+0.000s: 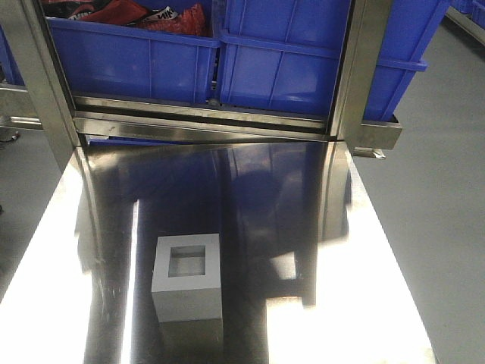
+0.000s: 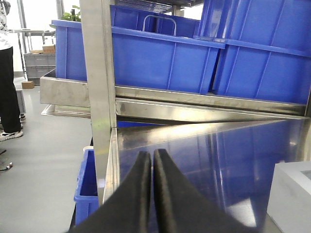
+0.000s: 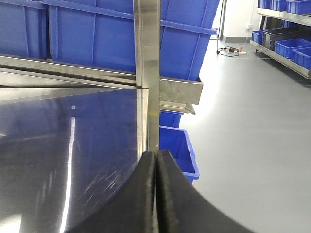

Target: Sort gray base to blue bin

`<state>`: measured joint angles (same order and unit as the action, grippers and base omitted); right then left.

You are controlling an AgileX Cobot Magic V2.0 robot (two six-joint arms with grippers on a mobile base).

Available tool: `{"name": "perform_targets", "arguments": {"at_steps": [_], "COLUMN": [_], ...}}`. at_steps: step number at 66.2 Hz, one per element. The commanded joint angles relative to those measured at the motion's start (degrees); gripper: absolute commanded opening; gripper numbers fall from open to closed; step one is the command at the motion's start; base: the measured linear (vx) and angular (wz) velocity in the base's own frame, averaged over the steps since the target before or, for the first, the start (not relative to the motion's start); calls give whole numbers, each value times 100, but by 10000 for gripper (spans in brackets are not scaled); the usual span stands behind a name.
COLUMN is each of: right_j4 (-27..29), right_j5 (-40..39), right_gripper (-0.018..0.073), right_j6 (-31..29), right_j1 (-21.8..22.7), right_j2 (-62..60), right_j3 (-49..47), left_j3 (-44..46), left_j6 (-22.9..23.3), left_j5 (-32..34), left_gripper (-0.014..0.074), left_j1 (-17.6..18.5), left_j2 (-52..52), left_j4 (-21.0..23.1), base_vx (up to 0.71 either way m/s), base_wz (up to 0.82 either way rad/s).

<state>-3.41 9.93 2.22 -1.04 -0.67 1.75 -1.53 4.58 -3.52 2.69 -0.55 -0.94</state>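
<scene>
Exterior front-facing view shows the task not yet begun. The gray base sits alone on the steel table, at about 6 o'clock of the tabletop and slightly left of centre. Its square recess faces up and nothing touches it. Neither arm appears in this view.

At 12 o'clock, beyond the table's far edge, blue totes stand side by side on a steel rack. I take the blue bin to be the one at 1 o'clock. The neighbouring tote at 11 o'clock holds red and black items. Which of the two is meant I cannot say for certain. Both are well apart from the block.

In the left wrist view, the left gripper has its dark fingers pressed together with nothing between them. The block shows only as a pale corner at 4 o'clock of that picture, off to the side of the fingers. In the right wrist view, the right gripper is likewise closed on nothing, pointing toward a rack post at the table's right edge.

Everything is left to do: opening a gripper, reaching the block, grasping, lifting, carrying it to 12 o'clock and releasing it in the bin.

No brand, label or writing can be read on the block, the totes or the rack.
</scene>
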Motion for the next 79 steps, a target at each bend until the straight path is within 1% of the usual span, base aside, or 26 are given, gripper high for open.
{"name": "perform_targets", "arguments": {"at_steps": [1,20,44,49,55,59,71,76,79], "right_j4": [-35,-35,-35,-35,-35,-35,-35,-35,-35], "right_j5": [-427,-427,-427,-427,-427,-427,-427,-427,-427], "right_gripper": [-9,-9,-9,-9,-9,-9,-9,-9,-9], "right_j6": [-31,-31,-31,-31,-31,-31,-31,-31,-31], "right_j1": [26,26,26,26,26,26,26,26,26], "right_j2": [-66,-66,-66,-66,-66,-66,-66,-66,-66], "right_j3": [83,83,83,83,83,83,83,83,83], "left_j3": [-162,-162,-100,-100,-94,-76,384,650,847], "left_j6": [14,14,14,109,363,447,436,417,404], "left_j5": [426,426,632,645,645,645,591,567,442], "left_gripper": [-6,-6,-6,-6,-6,-6,-6,-6,-6], "left_j1": [35,35,35,35,35,35,35,35,35], "left_j2": [-91,-91,-91,-91,-83,-83,-57,146,344], "left_j4": [4,9,9,15,15,15,-5,-5,-5], "base_vx": [0,0,0,0,0,0,0,0,0], "base_wz": [0,0,0,0,0,0,0,0,0]}}
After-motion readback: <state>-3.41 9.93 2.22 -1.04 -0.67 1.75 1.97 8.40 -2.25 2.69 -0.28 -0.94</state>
